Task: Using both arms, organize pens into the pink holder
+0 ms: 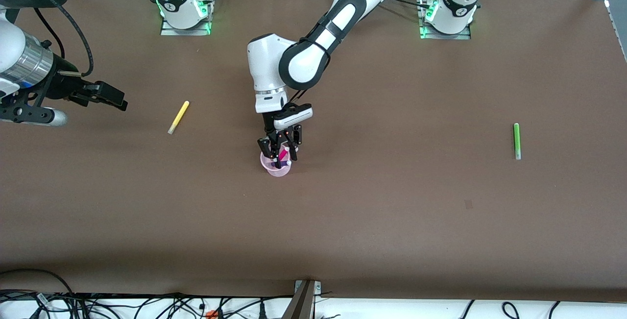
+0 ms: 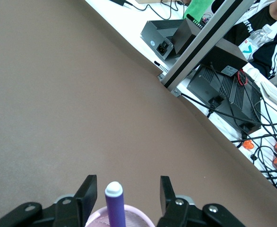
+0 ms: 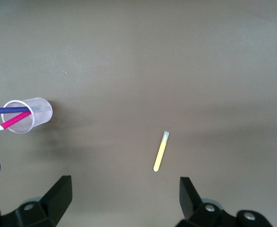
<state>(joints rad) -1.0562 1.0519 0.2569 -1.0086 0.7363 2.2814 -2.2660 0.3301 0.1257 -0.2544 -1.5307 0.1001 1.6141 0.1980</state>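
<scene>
Two pens sit in the pink holder (image 1: 276,166); I hold the left gripper (image 1: 281,150) wide above, releasing purple; the right gripper (image 1: 105,94) waits wide over the desk (image 1: 392,211).

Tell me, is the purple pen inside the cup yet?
Yes. The purple pen stands in the pink cup beside the magenta pen, its tip poking out between the left gripper's open fingers.

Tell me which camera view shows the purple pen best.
The right wrist view: the purple pen shows lengthwise, leaning in the pink holder beside the magenta pen. The left wrist view shows only its pale-tipped upper end between the open left pincer. In the front view that pincer mostly hides it.
</scene>
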